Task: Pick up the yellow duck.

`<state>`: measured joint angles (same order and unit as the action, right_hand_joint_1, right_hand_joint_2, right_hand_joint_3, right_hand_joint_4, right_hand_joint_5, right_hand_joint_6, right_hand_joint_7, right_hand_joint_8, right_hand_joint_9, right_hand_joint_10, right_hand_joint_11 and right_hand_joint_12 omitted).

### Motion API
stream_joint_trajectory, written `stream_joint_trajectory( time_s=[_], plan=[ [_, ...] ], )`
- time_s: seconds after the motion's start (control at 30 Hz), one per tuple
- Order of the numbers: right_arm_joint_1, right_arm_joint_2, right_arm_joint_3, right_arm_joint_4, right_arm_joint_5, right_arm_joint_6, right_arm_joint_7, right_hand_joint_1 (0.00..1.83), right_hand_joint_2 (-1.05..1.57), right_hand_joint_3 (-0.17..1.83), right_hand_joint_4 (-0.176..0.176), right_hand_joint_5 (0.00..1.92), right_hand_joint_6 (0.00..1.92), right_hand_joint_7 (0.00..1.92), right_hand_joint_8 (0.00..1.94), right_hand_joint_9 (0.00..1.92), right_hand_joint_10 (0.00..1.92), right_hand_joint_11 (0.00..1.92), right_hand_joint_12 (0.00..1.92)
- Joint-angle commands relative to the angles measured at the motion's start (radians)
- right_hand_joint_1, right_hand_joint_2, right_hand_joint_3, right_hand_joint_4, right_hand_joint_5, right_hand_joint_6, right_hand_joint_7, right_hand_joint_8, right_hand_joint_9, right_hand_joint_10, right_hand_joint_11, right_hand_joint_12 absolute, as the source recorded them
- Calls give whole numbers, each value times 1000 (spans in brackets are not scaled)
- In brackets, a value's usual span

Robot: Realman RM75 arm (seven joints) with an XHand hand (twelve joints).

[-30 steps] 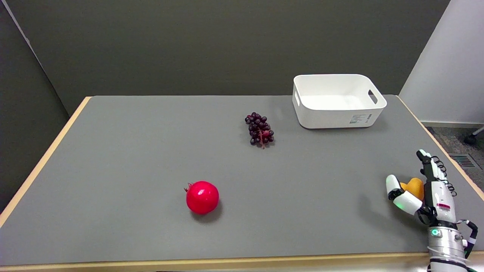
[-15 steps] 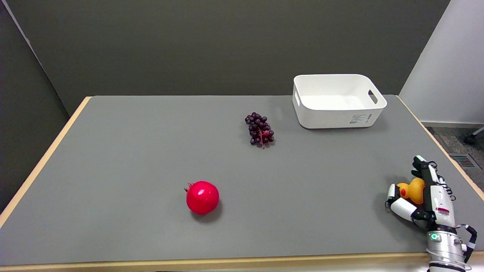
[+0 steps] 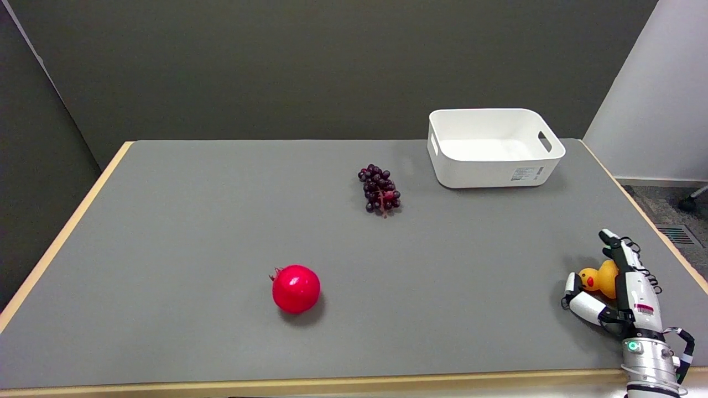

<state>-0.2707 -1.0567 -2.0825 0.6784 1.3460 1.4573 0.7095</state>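
The yellow duck point(image 3: 600, 278) sits low at the right end of the grey surface point(image 3: 221, 232), close to its near right corner, and the right hand point(image 3: 617, 293) is set around it. The thumb lies on the duck's left, by the head and orange beak, while the long fingers point(image 3: 622, 254) reach forward along its right flank. That bracket makes sense: the toy is round and would likely roll or slip from a one-sided push, so the hand flanks it from both sides before lifting. From here I cannot tell whether the fingers are pressing on it or just beside it; the duck seems to rest on the surface.

The pomegranate point(image 3: 296, 288), the dark grapes point(image 3: 380, 189) and the white bin point(image 3: 494, 146) sit well apart from the hand, so nothing crowds the grasp.
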Motion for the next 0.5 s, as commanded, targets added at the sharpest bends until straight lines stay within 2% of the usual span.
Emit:
stream_joint_trajectory(
  time_s=[0.03,0.07,0.13,0.2,0.27,0.3,0.33,0.37,0.4,0.5],
  plan=[
    [13,3,-15,-6,-3,4,-4,1421,1092,1275,-45,487,1000,554,682,473,1036,357,1786],
    [14,3,-15,-7,-3,7,-4,1420,1088,1315,-41,559,1213,648,796,558,1085,416,1780],
    [17,3,-15,-7,-3,16,-7,1439,1046,1276,-26,552,1467,729,957,581,1235,539,1871],
    [22,3,-15,-7,-3,22,-6,1482,1017,1246,-34,589,1705,740,1210,612,1429,591,1886],
    [26,4,-15,-7,-3,25,-6,1511,990,1252,-76,655,1852,759,1649,690,1707,752,1919],
    [30,5,-15,-7,-4,26,-4,1634,842,1163,-101,680,1884,777,1777,774,1675,729,1921],
    [-23,-25,-88,106,138,129,51,1760,690,1071,-124,702,1908,795,1882,857,1623,694,1921],
    [13,-7,-49,45,60,79,23,1831,613,1012,-136,713,1921,812,1941,902,1606,661,1921],
    [45,10,-12,-7,-13,36,-1,1831,628,998,-132,713,1921,826,1941,897,1632,631,1921],
    [68,20,0,-6,-37,57,0,1831,713,906,-110,716,1921,806,1941,858,1734,502,1921]
  ],
)
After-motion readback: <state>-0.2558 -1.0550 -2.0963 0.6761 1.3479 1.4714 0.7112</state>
